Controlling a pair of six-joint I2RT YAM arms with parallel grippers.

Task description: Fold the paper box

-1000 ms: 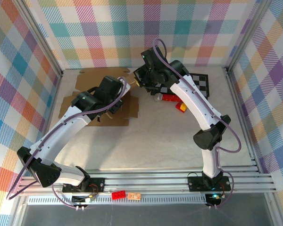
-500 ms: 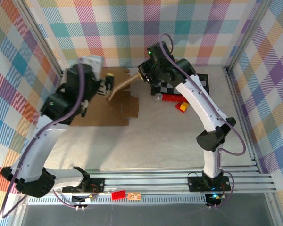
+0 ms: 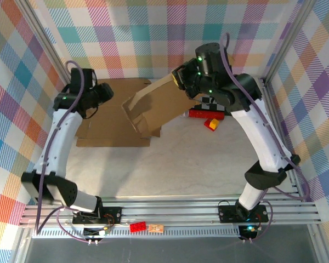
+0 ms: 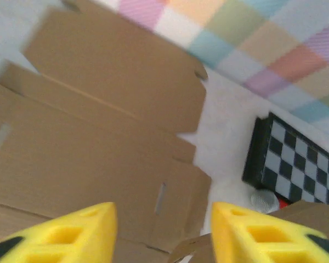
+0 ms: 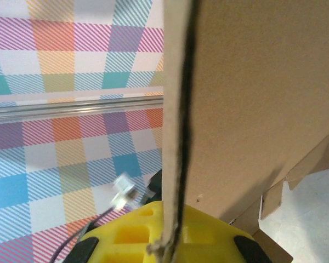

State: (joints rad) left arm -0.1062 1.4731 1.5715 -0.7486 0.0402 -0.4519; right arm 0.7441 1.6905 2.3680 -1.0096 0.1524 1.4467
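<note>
A pale table (image 3: 186, 164) walled in bright plaid carries the work. The right gripper (image 3: 179, 80) is pinched tight on the edge of one panel (image 3: 153, 101) of the paper box (image 3: 112, 129). Its wrist view shows the yellow fingers (image 5: 126, 238) clamping that cardboard edge-on. A second ago this panel already hung edge-on. Now it is swung up and tilted, with one end high at the gripper and the other free above the sheet. The left gripper (image 3: 106, 92), which was closed above the cardboard, has opened and drawn back toward the rear left, its jaws parted with nothing between them. I judge this cardboard is lifted clear of the flat sheet, but one arm alone holds it. A second, separate box is a flat brown die-cut sheet at the table's left rear, its flaps and slots spread out unfolded. Just beyond it lie a checkerboard (image 4: 296, 164) and red bricks (image 3: 205, 113).
</note>
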